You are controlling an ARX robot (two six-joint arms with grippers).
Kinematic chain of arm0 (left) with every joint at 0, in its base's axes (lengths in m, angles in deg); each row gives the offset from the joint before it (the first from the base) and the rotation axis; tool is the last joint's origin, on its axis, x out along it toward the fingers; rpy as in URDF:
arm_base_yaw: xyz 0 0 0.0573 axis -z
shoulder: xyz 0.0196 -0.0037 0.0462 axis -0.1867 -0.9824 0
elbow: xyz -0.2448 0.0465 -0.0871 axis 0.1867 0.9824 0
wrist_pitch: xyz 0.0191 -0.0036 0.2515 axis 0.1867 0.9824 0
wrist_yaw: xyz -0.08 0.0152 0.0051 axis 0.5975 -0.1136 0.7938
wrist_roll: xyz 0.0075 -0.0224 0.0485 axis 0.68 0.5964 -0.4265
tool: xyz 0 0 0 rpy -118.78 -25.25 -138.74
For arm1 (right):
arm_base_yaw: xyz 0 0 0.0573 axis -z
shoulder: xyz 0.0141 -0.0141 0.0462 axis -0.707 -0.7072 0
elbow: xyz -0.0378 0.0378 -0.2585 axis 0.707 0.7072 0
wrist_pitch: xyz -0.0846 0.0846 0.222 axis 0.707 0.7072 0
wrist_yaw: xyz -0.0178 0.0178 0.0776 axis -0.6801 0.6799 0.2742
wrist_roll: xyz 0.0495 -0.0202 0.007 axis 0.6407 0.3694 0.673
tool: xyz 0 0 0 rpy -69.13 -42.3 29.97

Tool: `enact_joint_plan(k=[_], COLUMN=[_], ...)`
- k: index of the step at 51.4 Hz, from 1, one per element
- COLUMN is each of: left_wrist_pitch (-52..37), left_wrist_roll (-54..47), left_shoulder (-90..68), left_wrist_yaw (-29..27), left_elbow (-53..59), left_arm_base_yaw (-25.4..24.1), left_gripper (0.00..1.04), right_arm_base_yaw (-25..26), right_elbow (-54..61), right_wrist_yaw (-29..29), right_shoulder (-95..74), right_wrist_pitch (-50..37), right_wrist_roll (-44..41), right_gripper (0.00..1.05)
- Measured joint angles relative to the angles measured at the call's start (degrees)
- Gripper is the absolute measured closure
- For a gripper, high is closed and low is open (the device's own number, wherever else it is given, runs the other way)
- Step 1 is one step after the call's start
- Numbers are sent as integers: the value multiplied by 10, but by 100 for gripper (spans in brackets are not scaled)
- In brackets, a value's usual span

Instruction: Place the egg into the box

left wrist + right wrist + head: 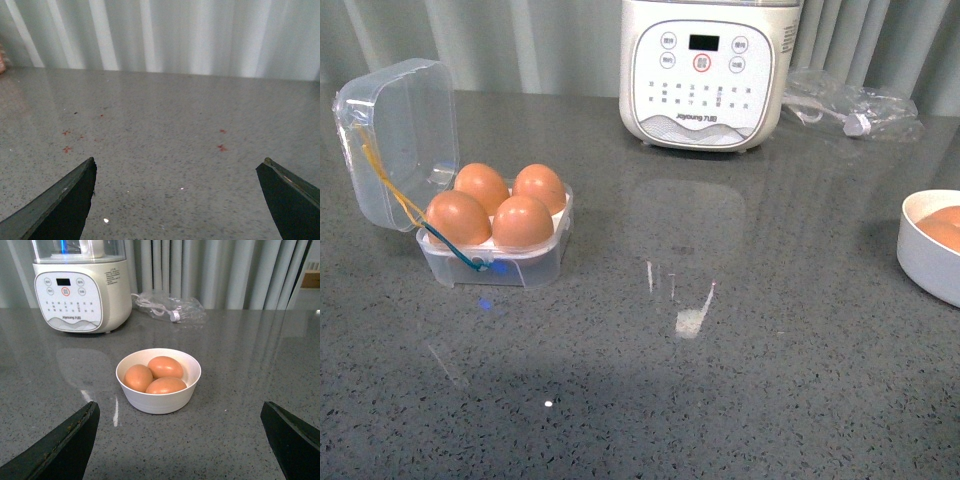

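Note:
The box [495, 262] stands at the left of the grey table with its clear domed lid [395, 140] swung open and upright. Several brown eggs [523, 222] sit in its white tray, all alike. Three more brown eggs [165, 367] lie in a white bowl [159, 401], which shows at the right edge of the front view [923, 265]. My right gripper [180, 404] is open, low over the table just short of the bowl, holding nothing. My left gripper [178, 161] is open over bare tabletop. Neither arm shows in the front view.
A white egg cooker [702, 70] stands at the back centre, also seen in the right wrist view [80, 287]. A clear plastic bag with a cable [850, 105] lies to its right. A curtain hangs behind the table. Small red specks [220, 147] mark the surface.

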Motion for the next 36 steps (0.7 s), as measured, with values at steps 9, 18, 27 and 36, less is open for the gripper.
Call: enact_joint_plan(k=[9,18,27,36], left_wrist_pitch=[9,45,85,123], left_wrist_roll=[-32,-39,-43,41], left_shoulder=[-61,-60,-36,3], left_wrist_yaw=[-7,2,33,74], left_elbow=[-41,-73,-67,-45], left_arm_base_yaw=[26,83,155,213], left_gripper=[7,7,7,7], right_arm_base_yaw=[0,0,0,0], right_elbow=[0,0,0,0], right_wrist_yaw=[0,0,0,0], right_shoulder=[0,0,0,0], right_wrist_pitch=[0,0,0,0], right_wrist_roll=[0,0,0,0], right_gripper=[7,7,7,7])
